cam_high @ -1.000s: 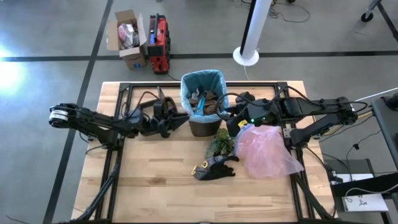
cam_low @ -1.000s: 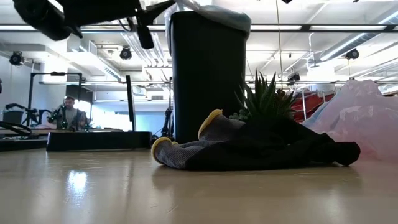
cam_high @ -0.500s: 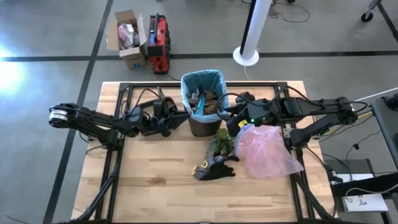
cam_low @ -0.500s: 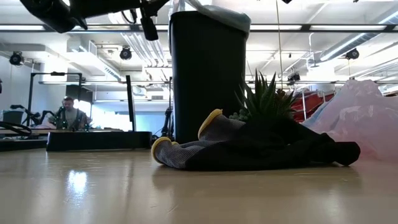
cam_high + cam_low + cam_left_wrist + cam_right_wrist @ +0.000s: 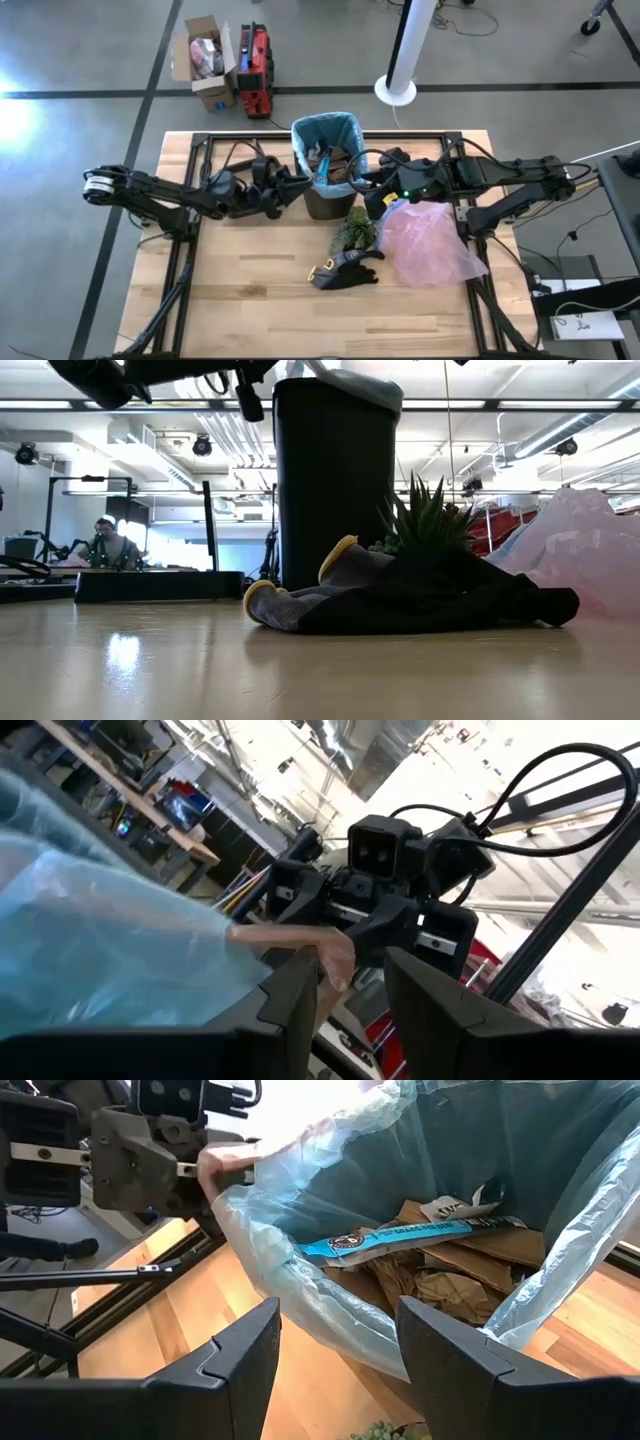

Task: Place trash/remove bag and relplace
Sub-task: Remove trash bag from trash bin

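On the table (image 5: 250, 290), seen from above, a black bin (image 5: 327, 200) is recorded near the far edge at centre, lined with the bag (image 5: 325, 130), whose teal rim is folded over the bin's top. Inside it the trash (image 5: 330, 160) is seen: brown paper and a wrapper. The left gripper (image 5: 296, 185) is placed at the bin's 9 o'clock side, at the liner rim; the right gripper (image 5: 366, 186) at its 3 o'clock side. A plant tuft (image 5: 354, 230), a black-and-yellow glove (image 5: 345, 268) and a pink bag (image 5: 430, 243) are noted at 4 to 6 o'clock of the bin.

Low view: the bin (image 5: 335, 480) is seen upright, with the glove (image 5: 400, 600) lying in front of it, the plant (image 5: 428, 515) behind the glove, and the pink bag (image 5: 585, 550) at the right edge.

Left wrist view: the bag (image 5: 110, 950) is seen close ahead. The fingers (image 5: 295, 1010) are parted, and a pale fold of liner is seen between them; a grip cannot be confirmed.

Right wrist view: the bag (image 5: 300, 1280) is seen open, holding the trash (image 5: 440, 1260), crumpled brown paper with a blue wrapper on top. The fingers (image 5: 250, 1360) are spread apart, with nothing held.
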You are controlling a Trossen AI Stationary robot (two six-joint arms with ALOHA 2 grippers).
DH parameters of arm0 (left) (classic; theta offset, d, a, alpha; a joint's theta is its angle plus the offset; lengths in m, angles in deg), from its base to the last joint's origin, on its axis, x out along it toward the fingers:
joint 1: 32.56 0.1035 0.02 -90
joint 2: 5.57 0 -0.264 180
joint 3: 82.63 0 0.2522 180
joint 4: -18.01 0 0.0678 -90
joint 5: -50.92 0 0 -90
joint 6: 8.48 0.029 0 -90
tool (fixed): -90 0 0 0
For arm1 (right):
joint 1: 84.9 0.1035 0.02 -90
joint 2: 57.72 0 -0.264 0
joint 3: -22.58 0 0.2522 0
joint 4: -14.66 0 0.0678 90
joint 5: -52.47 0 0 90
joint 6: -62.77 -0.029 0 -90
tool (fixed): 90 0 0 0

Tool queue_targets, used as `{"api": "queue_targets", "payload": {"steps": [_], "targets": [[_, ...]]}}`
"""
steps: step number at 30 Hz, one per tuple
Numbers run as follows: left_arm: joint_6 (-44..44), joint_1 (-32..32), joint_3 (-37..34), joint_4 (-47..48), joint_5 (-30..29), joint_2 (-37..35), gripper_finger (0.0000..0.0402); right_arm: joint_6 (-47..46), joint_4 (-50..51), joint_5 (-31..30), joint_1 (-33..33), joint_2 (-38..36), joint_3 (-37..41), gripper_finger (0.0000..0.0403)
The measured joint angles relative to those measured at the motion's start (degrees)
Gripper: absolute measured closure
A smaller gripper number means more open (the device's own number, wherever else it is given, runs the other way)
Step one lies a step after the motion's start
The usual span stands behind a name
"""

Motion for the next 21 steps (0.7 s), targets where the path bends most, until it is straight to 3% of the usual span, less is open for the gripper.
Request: {"api": "queue_targets", "payload": {"steps": [21], "targets": [[1.7,0.0,5.5,-5.8,1.7,-3.1,0.0301,0.1,0.0,0.0,0.1,-1.8,0.0,0.0217]]}}
